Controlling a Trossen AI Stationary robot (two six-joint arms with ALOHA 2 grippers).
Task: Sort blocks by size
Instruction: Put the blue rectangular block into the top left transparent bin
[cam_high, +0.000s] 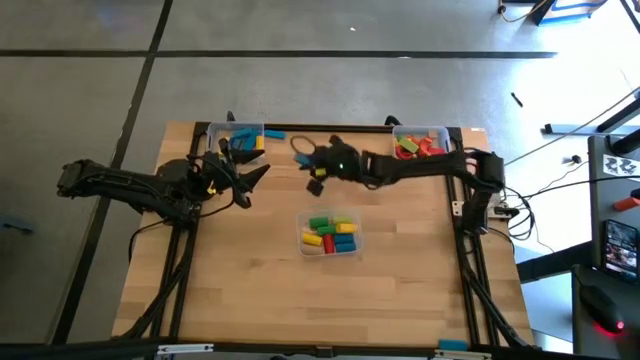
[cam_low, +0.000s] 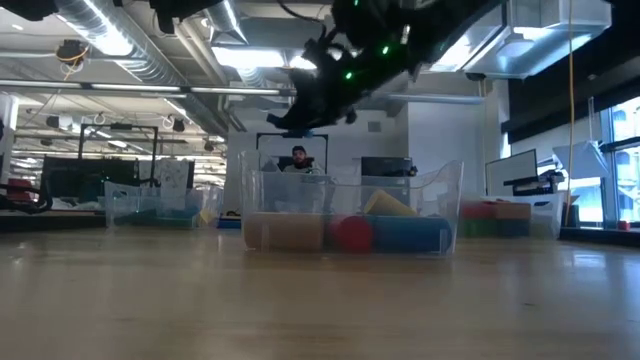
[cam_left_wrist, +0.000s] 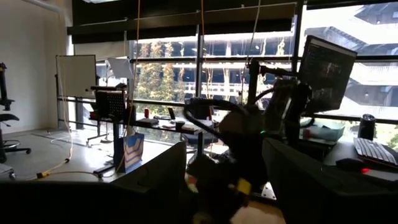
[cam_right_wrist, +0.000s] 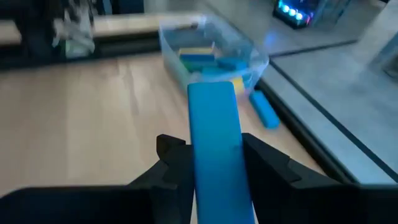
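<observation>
Blue bar (cam_right_wrist: 214, 143) in right gripper (cam_right_wrist: 214, 165), apparently aloft.

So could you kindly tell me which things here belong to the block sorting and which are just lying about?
Part of the job:
- long blue block in the right hand
- blocks in the middle bin
- two far bins
- loose blue block

Lying about:
- laptop
- mouse

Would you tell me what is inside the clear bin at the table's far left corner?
The far-left bin holds blue and yellow blocks; lower layers are hidden.
</observation>
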